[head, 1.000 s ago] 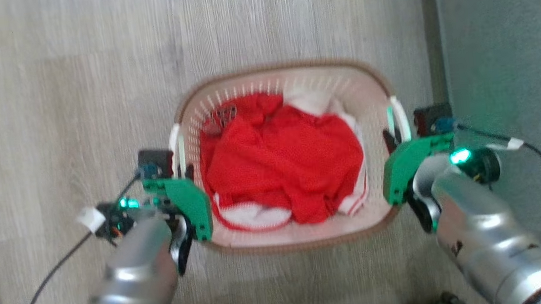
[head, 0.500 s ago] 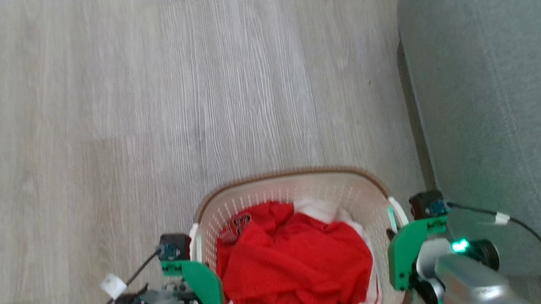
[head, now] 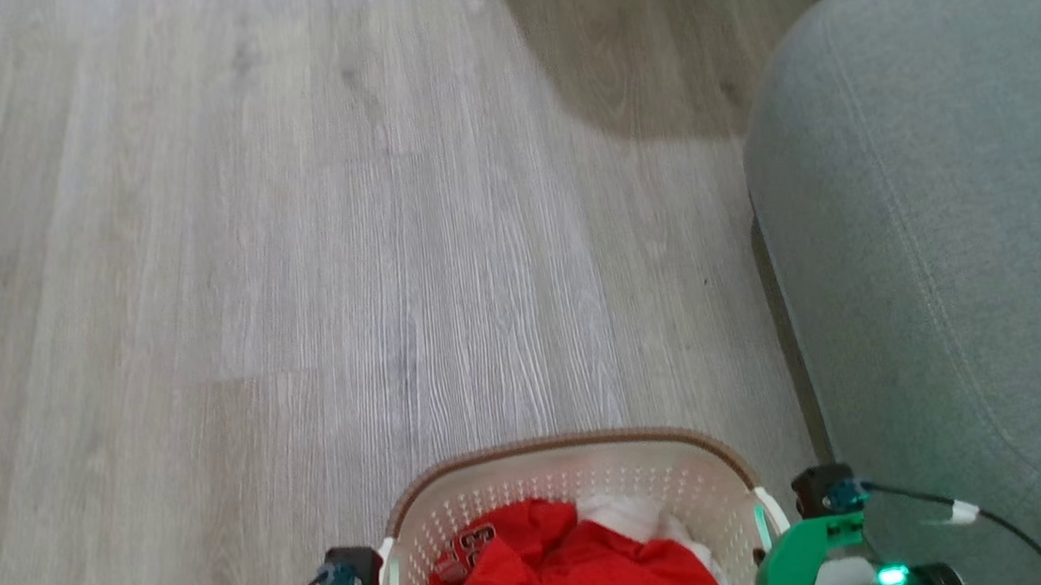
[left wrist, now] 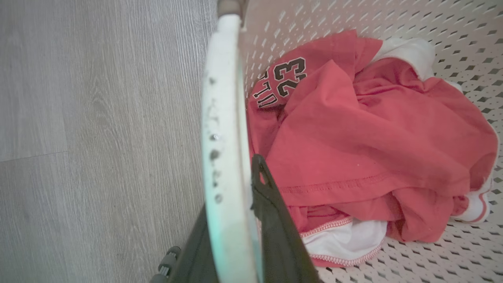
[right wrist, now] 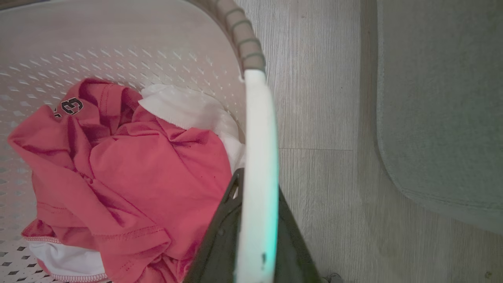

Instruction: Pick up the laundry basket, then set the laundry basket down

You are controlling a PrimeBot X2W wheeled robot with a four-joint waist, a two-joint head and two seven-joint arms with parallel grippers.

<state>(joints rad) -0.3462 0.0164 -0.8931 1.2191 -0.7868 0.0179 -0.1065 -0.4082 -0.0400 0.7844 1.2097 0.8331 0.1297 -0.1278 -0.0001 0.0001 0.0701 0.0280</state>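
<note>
Seen from the head, a cream laundry basket (head: 571, 441) with a brown rim shows at 6 o'clock, against the bottom edge. It holds a red shirt (head: 565, 581) and white cloth (head: 629, 514), with pale wood floor (head: 291, 256) stretching toward 12 o'clock and a grey-green sofa (head: 946, 199) at 3 o'clock. The left gripper (left wrist: 230, 188) has its dark jaws closed narrowly around the white left handle (left wrist: 222, 98) at the basket's 9 o'clock, and the right gripper (right wrist: 257, 188) clamps the white right handle (right wrist: 259, 118) the same way at its 3 o'clock.
</note>
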